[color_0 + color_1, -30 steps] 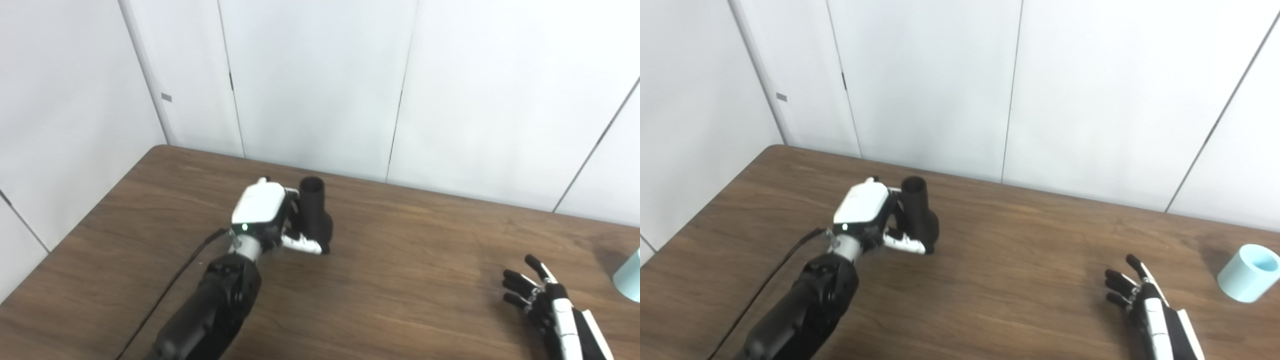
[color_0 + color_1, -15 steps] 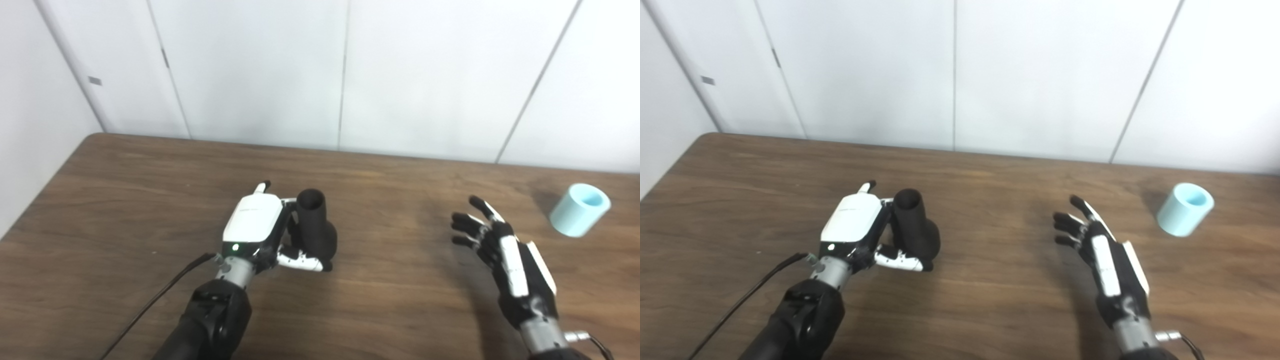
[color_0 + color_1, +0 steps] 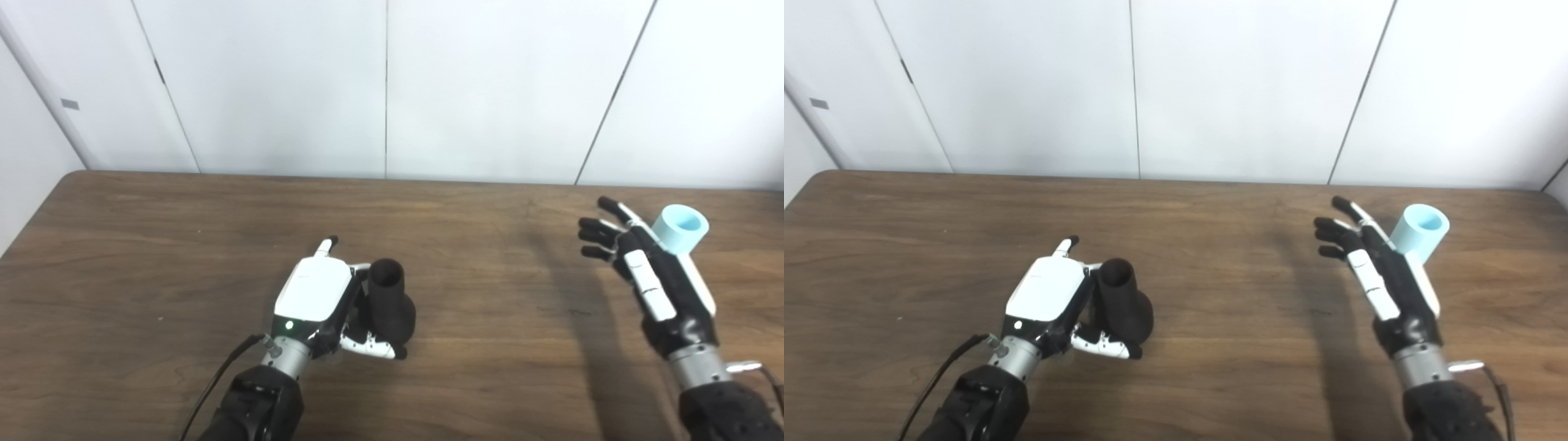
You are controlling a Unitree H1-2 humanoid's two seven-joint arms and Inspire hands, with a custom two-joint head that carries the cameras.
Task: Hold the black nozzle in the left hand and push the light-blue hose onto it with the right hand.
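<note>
Right hand point(image 3: 1375, 272) risen beside hose point(image 3: 1421, 228) (fingers spread); left hand point(image 3: 1050, 300) clasps nozzle point(image 3: 1124, 300).

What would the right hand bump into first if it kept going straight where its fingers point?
Probably nothing: the open right hand points toward the wall, passing just left of the light-blue hose. Depth is unclear.

Setting: plain test room or lab. Evidence: white panelled wall point(image 3: 386, 86) with vertical seams across the upper frame; bare dark wood-grain table point(image 3: 153, 245) filling the lower frame; no household or shop furnishings visible.
</note>
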